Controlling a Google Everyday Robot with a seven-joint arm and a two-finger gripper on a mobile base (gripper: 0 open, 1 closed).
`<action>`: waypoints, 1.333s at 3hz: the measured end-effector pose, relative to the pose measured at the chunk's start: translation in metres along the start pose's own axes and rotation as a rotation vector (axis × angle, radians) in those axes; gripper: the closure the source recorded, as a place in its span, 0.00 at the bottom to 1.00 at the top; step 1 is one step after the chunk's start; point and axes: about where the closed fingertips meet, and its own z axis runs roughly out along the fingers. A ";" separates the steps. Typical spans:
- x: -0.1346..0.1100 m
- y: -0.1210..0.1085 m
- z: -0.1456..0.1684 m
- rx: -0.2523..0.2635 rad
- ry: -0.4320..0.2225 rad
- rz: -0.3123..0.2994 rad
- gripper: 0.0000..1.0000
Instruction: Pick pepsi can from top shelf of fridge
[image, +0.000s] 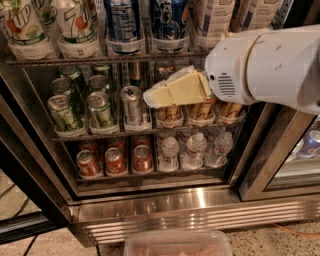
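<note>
Reaching into the fridge (165, 200) with the pincer (152, 97), hanging in front of the rack of bronze cans (170, 114), one level below the top shelf (100, 59). Showing fully open; apparently carrying nothing.

Showing the pepsi can (169, 20) standing upright in a clear tray on the top shelf, above and slightly right of the pincer tip, between a blue-and-white striped can (122, 20) on one side and pale cans (212, 20) on the other.

Judging it a full can: fairly heavy for its bulk and stiff under a moderate squeeze. Also smooth-walled and probably cold and damp, so liable to slip.

Favouring a hold across the middle of the round body, pressing on opposite sides, clear of the tray lip around the base. Probably needing a small lift over the front rail before drawing out.

Risking a nudge to the striped can while sliding in, given such close neighbours on either side.
</note>
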 end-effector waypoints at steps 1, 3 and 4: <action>-0.015 -0.005 0.002 0.081 -0.044 0.107 0.00; -0.025 -0.005 0.000 0.095 -0.064 0.159 0.00; -0.034 -0.001 0.002 0.104 -0.096 0.157 0.00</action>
